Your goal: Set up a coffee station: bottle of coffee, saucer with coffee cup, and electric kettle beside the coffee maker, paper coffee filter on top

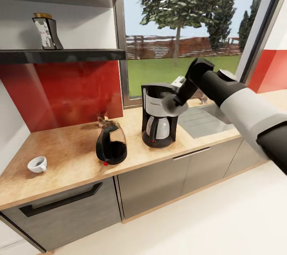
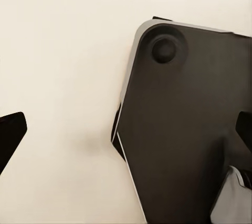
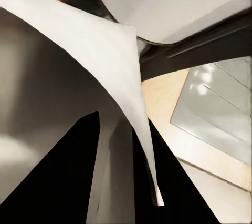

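the right arm reaches in from the right of the head view, its white-and-grey forearm angled up and across, then the black wrist bends downward. the right gripper [image 1: 172, 105] hangs at the end of that wrist, tilted down and toward the left. in the right wrist view its 2 dark fingers [image 3: 63, 182] stand apart, with a thin white sheet running between them. in the left wrist view, dark finger tips [image 2: 9, 137] sit at both edges, spread wide.

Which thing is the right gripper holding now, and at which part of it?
The right gripper holds the thin white paper coffee filter, its jaws pinching one edge, at the top of the tall black coffee maker.
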Robot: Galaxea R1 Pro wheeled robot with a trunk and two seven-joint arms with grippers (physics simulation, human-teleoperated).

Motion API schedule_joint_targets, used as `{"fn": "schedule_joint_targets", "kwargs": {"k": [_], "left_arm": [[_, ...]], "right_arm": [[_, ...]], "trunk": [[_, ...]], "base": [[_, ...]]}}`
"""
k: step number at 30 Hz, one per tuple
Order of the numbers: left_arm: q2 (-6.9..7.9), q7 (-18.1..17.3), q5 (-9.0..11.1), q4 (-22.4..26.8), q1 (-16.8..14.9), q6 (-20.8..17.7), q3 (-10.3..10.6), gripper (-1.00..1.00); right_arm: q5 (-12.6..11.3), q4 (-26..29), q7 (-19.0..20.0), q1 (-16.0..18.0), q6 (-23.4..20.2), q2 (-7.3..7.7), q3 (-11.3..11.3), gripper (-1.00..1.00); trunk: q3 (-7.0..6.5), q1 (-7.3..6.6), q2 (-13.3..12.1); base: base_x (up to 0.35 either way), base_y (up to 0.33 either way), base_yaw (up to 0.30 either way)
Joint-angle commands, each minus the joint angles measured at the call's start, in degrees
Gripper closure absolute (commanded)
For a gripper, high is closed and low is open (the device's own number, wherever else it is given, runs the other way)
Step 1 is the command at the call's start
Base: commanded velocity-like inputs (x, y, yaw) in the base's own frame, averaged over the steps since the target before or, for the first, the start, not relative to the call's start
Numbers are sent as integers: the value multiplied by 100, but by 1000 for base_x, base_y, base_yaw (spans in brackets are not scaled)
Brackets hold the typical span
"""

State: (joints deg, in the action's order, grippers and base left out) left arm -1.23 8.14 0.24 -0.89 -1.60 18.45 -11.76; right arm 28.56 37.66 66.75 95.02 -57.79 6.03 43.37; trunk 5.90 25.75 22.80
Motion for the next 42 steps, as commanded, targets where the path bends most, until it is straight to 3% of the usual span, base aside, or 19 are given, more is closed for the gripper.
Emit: {"fn": "schedule_joint_targets", "kwargs": {"k": [1, 6, 14, 20, 24, 28, 29, 32, 33, 36, 37, 41, 42], "left_arm": [[-3, 14, 3, -9, -7, 28, -17, -100], [37, 12, 14, -17, -2, 27, -32, -100], [51, -5, 11, 123, -25, 90, -25, -100], [53, -6, 10, 105, -18, 72, -23, -100], [53, -6, 11, 127, -16, 75, -16, -100], [53, -6, 15, 122, -16, 75, -19, -100], [53, -6, 15, 125, -16, 79, -19, -100], [53, -6, 12, 129, -16, 79, -13, -100], [53, -6, 12, 127, -16, 79, -11, -100], [53, -6, 11, 125, -16, 73, -10, -100], [53, -6, 11, 125, -16, 72, -10, -100], [53, -6, 12, 125, -16, 78, -17, -100], [53, -6, 12, 125, -16, 78, -17, -100]], "right_arm": [[81, 5, 90, 13, -39, 5, 16, 100], [209, -5, 188, 31, -39, 4, 14, 100], [208, 10, 252, 34, -39, -12, 13, 100], [221, 12, 598, 34, -39, -39, 13, 100], [187, -201, 1014, 379, -27, 43, 186, 100], [55, -450, 1180, 723, -8, 47, 995, 100], [-368, -479, 1286, 969, -14, 47, 1566, 100], [-1474, -509, 1365, 1335, -22, 47, 2648, 100], [-2025, -516, 1379, 1523, -26, 48, 3243, 100], [-3017, -521, 1381, 1906, -29, 41, 4338, 100], [-3444, -522, 1378, 2101, -34, 40, 4806, 100], [-4587, -518, 1376, 2608, -37, 25, 5991, 100], [-4731, -519, 1374, 2665, -39, 23, 6134, 100]], "trunk": [[13, 4, 12], [13, 4, 12], [13, 4, 12], [13, 4, 12], [13, 4, 12], [13, 4, 12], [13, 4, 12], [13, 4, 12], [13, 4, 12], [13, 4, 12], [13, 4, 12], [13, 4, 12], [13, 4, 12]], "base": [[0, 0, 0], [0, 0, 0], [0, 0, 0], [0, 0, 0], [0, 0, 0], [0, 0, 0], [0, 0, 0], [0, 0, 0], [0, 0, 0], [0, 0, 0], [0, 0, 0], [0, 0, 0], [0, 0, 0]]}}
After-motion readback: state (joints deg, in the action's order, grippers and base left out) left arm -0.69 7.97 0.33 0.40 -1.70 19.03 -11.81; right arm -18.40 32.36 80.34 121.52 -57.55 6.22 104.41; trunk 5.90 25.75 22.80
